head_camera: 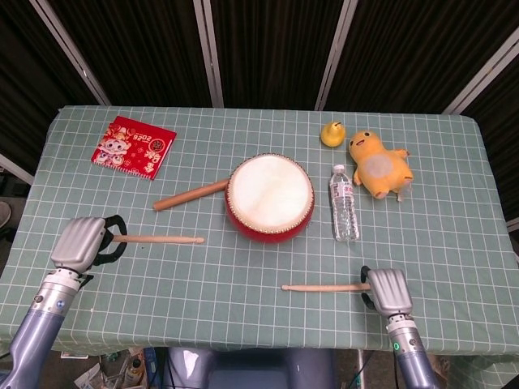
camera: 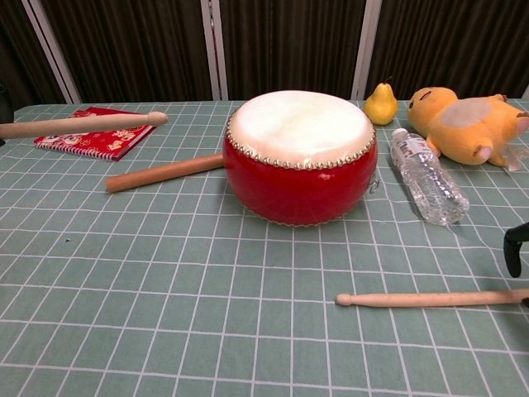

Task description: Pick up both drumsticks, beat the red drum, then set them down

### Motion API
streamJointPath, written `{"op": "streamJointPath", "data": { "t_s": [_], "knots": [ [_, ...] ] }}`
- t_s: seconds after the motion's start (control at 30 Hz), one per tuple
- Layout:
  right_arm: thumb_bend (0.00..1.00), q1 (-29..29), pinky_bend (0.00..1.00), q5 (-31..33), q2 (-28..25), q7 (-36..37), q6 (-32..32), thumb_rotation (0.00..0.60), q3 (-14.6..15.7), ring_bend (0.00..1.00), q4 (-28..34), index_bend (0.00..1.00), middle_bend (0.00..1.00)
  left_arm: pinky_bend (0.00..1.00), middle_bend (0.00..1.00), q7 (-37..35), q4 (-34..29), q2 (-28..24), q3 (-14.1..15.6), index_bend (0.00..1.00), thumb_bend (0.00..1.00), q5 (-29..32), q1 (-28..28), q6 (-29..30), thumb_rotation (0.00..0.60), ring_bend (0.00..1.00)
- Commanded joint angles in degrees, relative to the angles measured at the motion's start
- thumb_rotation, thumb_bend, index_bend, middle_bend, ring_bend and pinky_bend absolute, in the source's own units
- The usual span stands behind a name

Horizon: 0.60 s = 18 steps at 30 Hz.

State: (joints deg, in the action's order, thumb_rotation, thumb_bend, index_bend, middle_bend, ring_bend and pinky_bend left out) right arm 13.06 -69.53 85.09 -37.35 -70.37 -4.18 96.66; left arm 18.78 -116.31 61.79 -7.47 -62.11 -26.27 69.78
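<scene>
Dark slatted panels are closing off the back of the scene, and a green checked cloth (head_camera: 243,324) is covering the table where everything is lying. At its middle the red drum (head_camera: 269,199) is sitting upright, its pale skin facing up. One drumstick (head_camera: 158,239) is already off the cloth, gripped at its butt end by the left hand (head_camera: 81,241), its tip pointing toward the drum; in the chest view it is hanging level above the cloth at the left edge.

The other drumstick (head_camera: 323,287) is lying flat on the cloth nearer the robot than the drum, well apart from it. Its long axis is running left to right across the table, the rounded tip toward the left, the butt toward the right hand (head_camera: 387,290). That hand is sitting right at the butt end, the nearer of the two hands by far. Whether its fingers are closing on the stick or merely arriving over it I cannot tell; only a dark finger is showing at the frame edge in the chest view. By my reading, the pickup on the right side is the step in hand.

Farther out are resting a thicker wooden stick (head_camera: 190,194) touching the drum's left side, a water bottle (head_camera: 344,203), a yellow plush toy (head_camera: 379,165), a small yellow pear (head_camera: 332,134) and a red booklet (head_camera: 134,147).
</scene>
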Motion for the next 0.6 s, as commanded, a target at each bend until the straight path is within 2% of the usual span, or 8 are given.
{"op": "streamJointPath", "data": {
  "t_s": [0.03,0.37,0.6],
  "knots": [
    [0.3,0.41,1.0,0.44,1.24,0.04,0.03,0.6,-0.02,1.0,-1.3,0.51,1.0,1.0,1.0,-0.04,0.1,-0.01,0.0,0.78,0.56,-0.07,-0.04,-0.06,0.6,1.0],
    [0.3,1.55,1.0,0.73,3.9,-0.6,-0.16,0.6,0.3,1.0,-3.27,0.51,1.0,1.0,1.0,-0.05,0.4,0.17,-0.22,0.78,0.56,0.58,-0.3,-0.36,0.6,1.0],
    [0.3,2.36,1.0,3.59,5.19,-2.21,1.01,0.6,0.33,1.0,-5.51,0.51,1.0,1.0,1.0,-0.53,0.16,-0.66,0.08,0.78,0.56,-0.16,0.21,-0.01,0.6,1.0]
  ]
}}
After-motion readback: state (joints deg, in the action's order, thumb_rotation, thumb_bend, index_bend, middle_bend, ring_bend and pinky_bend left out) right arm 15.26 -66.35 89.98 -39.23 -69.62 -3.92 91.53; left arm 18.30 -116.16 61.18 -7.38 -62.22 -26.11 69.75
